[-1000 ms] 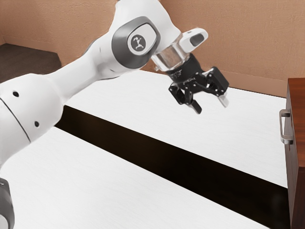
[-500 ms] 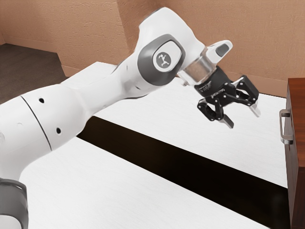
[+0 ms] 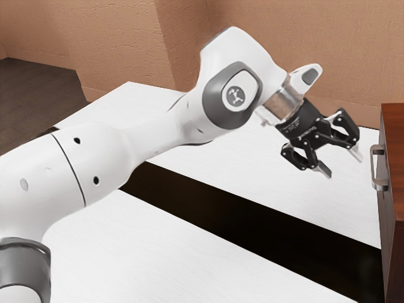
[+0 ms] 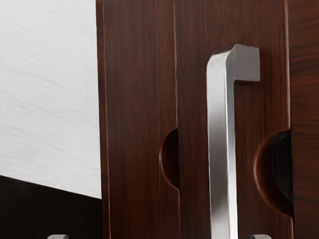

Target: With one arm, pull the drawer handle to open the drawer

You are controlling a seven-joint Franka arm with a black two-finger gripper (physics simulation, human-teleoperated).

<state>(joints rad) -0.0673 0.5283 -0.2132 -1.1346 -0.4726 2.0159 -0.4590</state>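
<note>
The approach is judged in hand: the tool (image 3: 341,161), wide open and empty, is held near the drawer handle (image 3: 377,167) at the exterior view's right, which must next be straddled and gripped.

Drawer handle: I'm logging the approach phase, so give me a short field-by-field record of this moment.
end effector: open, empty, in the air above the white table
handle: silver bar, upright on the dark wood drawer front
contact: none; end effector is apart from the handle, on the exterior view's left of it
aim: fingers point toward the handle
</note>
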